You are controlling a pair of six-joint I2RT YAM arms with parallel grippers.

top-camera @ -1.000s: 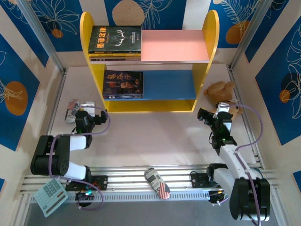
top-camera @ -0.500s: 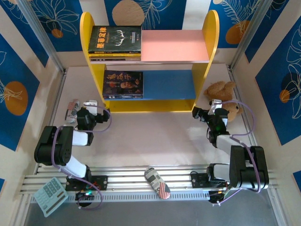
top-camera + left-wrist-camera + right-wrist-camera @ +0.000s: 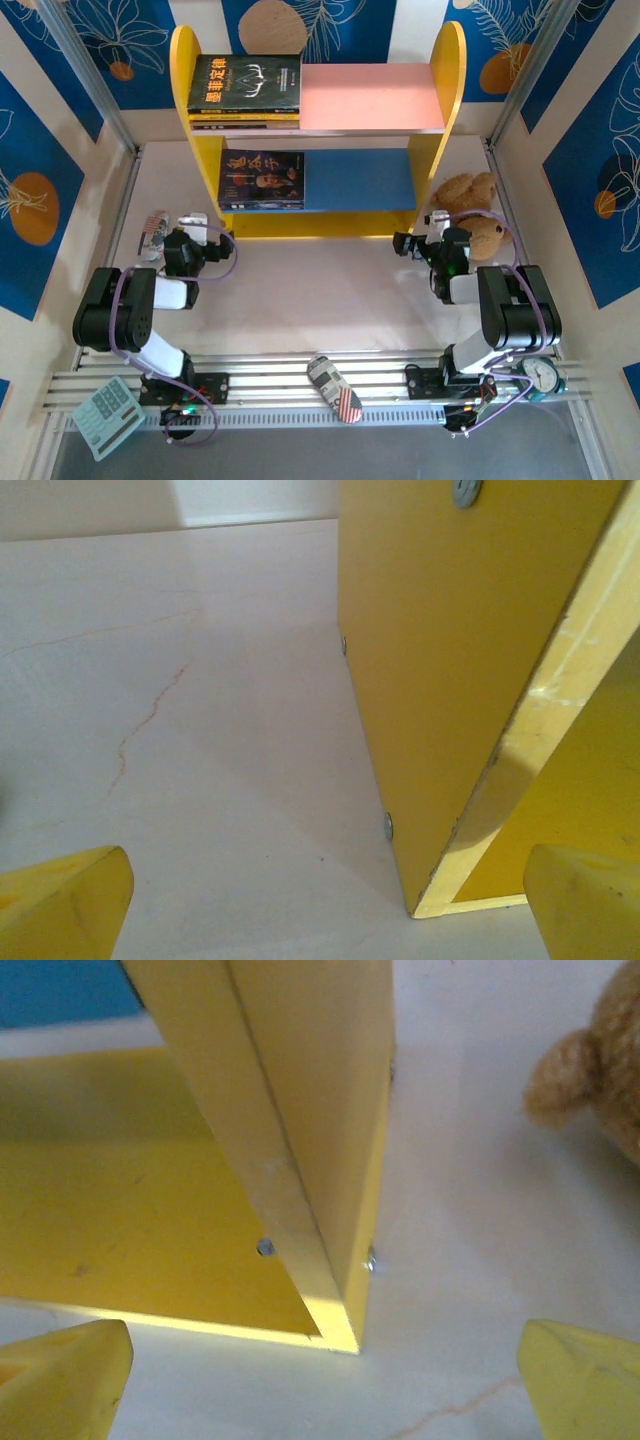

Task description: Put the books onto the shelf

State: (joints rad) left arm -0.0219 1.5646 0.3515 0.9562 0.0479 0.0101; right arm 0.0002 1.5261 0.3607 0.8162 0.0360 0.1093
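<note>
Left end effector (image 3: 320, 912) sat with its fingers wide apart and empty, right at the foot of the left panel of the shelf (image 3: 455, 90). Over at the foot of the right panel, the right end effector (image 3: 320, 1385) was spread just the same, gripping nothing. And the books (image 3: 245, 85)? Stacked at the left end of the pink top board (image 3: 372, 98), with another stack lying on the blue lower board (image 3: 355, 180) beneath. Thin paperbacks, likely light, floppy and slick-covered, best pinched across the stiffer spine edge.
</note>
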